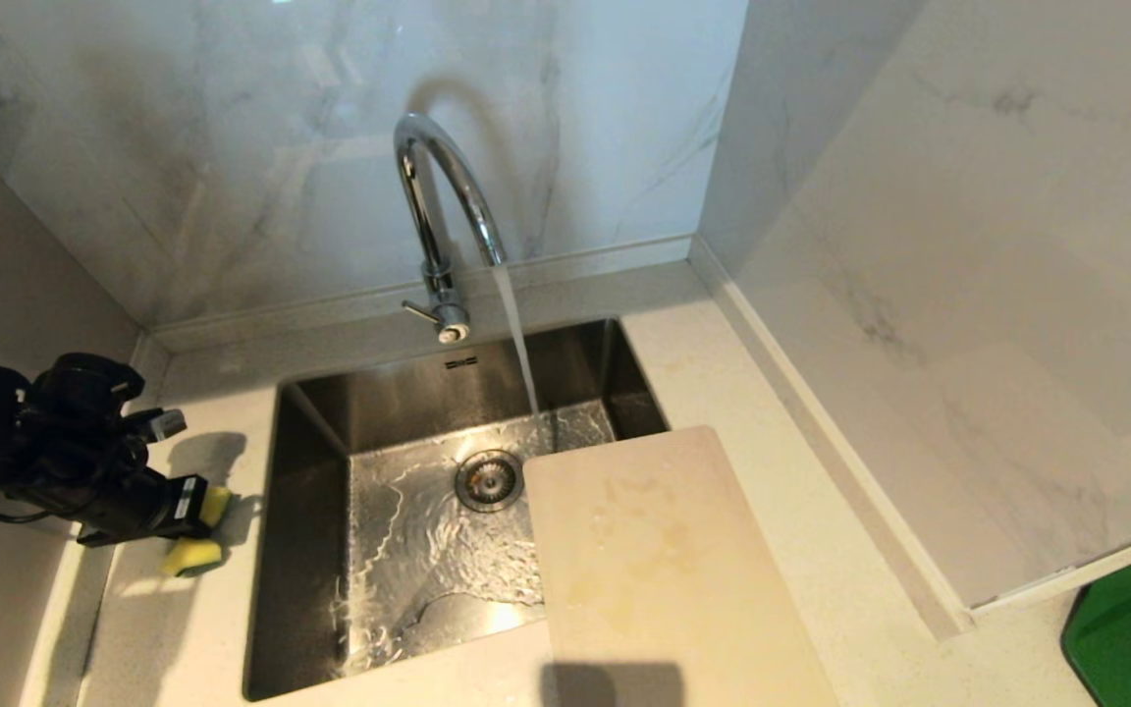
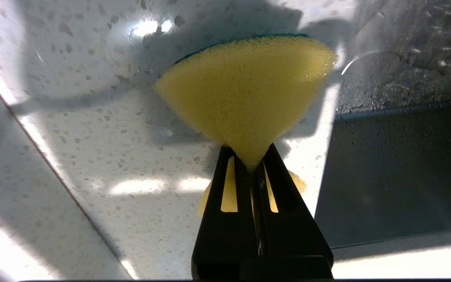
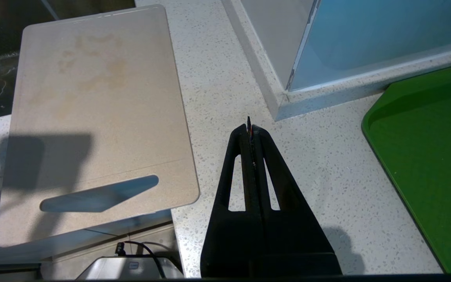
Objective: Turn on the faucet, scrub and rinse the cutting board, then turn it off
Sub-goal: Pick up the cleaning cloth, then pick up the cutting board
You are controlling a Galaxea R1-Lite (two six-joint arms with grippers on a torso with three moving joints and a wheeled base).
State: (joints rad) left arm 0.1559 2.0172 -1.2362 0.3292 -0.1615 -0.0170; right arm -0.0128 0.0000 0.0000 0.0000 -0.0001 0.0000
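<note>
Water (image 1: 518, 339) ran from the faucet (image 1: 438, 196) while the left gripper (image 1: 194, 506), at nine o'clock, squeezed the sponge (image 2: 245, 94); carrying it to the cutting board (image 1: 654, 570) looked next.

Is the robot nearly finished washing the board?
Not yet. Done: the faucet is running into the sink. In hand: the left gripper pinches the sponge over the counter. Left: scrubbing and rinsing the stained cutting board, then shutting the water off.
</note>
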